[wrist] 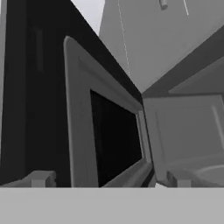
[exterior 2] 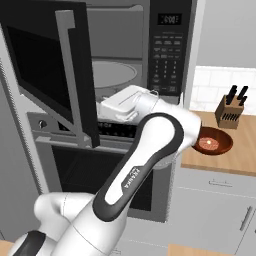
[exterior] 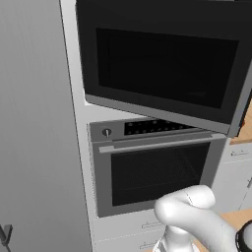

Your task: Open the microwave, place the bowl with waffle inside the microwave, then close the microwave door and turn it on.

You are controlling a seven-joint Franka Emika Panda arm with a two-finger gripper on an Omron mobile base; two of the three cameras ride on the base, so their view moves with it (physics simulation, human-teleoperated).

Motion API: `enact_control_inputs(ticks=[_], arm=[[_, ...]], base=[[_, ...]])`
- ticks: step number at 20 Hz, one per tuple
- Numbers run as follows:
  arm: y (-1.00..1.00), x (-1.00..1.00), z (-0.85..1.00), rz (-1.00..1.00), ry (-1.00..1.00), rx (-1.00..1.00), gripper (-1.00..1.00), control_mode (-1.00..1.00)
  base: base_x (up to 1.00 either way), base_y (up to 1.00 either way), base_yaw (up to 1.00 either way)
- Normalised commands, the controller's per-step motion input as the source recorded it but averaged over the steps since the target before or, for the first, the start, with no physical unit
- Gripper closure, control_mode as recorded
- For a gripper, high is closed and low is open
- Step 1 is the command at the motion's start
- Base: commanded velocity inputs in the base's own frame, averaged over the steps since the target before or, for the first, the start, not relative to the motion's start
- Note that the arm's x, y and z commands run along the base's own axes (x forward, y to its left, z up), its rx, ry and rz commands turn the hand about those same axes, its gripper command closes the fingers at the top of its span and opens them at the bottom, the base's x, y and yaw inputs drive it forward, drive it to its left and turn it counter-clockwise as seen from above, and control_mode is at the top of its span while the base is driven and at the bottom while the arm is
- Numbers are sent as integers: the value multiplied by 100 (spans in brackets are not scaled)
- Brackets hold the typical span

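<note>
Here the gripper (wrist: 109, 180) stands fully spread and holds nothing, fingertips low in the hand view before the microwave door's (wrist: 105, 131) inner frame. Door swung open at upper left of the right base view; the microwave (exterior 2: 117, 75) cavity bared. The bowl with waffle (exterior 2: 214, 142) waits on the counter (exterior 2: 245, 150) at right; swinging there, the arm could clip the door.

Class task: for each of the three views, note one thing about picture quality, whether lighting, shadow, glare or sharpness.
Left base view: flat, even light; the microwave door glass is dark, without glare. Right base view: sharp; the bowl with waffle shows a small bright spot of glare on the wooden counter. Hand view: softer and blurrier, with the door's inner frame looming large and slanted.
</note>
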Motion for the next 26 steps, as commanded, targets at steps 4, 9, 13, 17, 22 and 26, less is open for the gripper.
enact_control_inputs(ticks=[4, 9, 13, 17, 22, 26], arm=[[39, 3, -7, 17, 3, 0, -100, -100], [63, -26, 0, 24, 1, 0, -100, -100], [89, -33, 0, 22, 0, 0, -100, -100], [99, -35, 0, 10, 0, 0, -100, -100], [100, -20, 0, 0, 0, -1, -100, -100], [99, -50, 0, 0, 0, 0, -100, -100]], base=[[0, 0, 0], [0, 0, 0], [0, 0, 0], [0, 0, 0], [0, 0, 0], [0, 0, 0]])
